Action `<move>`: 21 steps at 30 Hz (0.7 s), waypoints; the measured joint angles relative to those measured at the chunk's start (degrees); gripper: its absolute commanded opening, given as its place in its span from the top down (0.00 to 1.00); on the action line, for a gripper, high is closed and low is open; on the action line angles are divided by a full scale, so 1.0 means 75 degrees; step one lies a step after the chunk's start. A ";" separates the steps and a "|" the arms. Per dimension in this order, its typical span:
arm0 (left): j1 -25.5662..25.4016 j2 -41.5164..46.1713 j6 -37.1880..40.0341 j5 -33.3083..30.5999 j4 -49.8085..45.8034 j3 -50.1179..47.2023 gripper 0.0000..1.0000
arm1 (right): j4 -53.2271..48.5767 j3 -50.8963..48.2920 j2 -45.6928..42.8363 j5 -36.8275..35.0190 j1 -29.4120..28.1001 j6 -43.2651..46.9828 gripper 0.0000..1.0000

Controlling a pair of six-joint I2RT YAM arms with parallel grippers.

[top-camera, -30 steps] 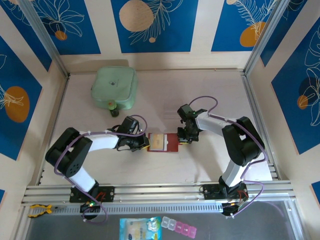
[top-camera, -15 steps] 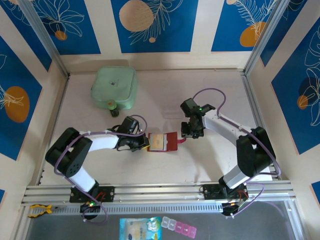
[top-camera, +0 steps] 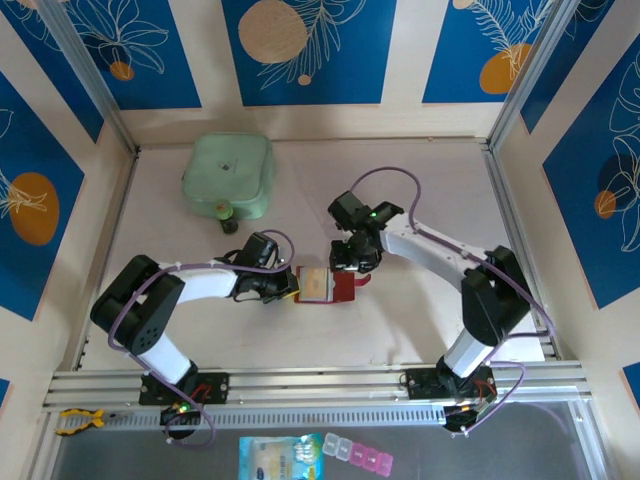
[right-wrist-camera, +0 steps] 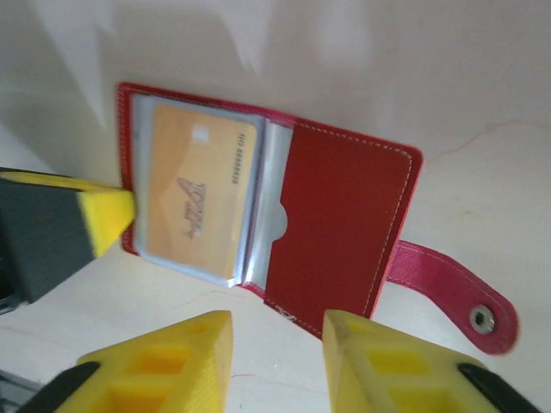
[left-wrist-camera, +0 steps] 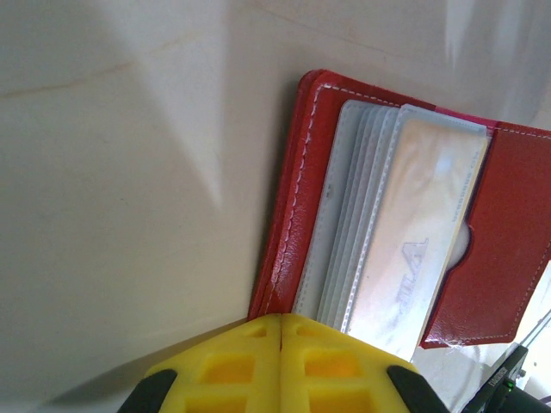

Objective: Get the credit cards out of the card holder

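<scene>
The right tool has swung from the holder's 3 o'clock to its 1 o'clock, jaws now parted and empty. The left tool stays closed, tips against the holder's 9 o'clock edge on the counter. The right wrist view shows a gold card pocketed — from the left wrist it looks pale.

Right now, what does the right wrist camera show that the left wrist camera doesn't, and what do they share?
Right wrist view's own: the snap tab with its stud, the yellowish-gold face of the credit card, and the right claw open, holding nothing. Left wrist view's own: the fanned edges of the pale grey pockets, and the seam where the left claw is shut at the holder's edge. Shared: the open red card holder lying on the table, a card still in its pocket.
</scene>
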State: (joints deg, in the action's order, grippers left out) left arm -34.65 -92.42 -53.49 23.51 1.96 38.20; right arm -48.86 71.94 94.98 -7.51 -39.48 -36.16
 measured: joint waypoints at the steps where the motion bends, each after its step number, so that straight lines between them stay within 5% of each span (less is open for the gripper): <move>1: -0.0003 0.0000 0.0000 0.0000 0.0000 0.0000 0.97 | -0.0009 -0.0017 0.0137 -0.0026 -0.0003 -0.0026 0.58; 21: -0.0169 0.0204 -0.0082 -0.0067 -0.0140 -0.0114 0.98 | 0.0344 -0.0542 0.1507 -0.0606 0.0076 -0.0029 0.45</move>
State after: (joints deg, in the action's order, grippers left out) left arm -35.92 -90.89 -54.11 23.00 0.91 37.34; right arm -46.28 67.88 106.28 -12.05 -38.92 -36.38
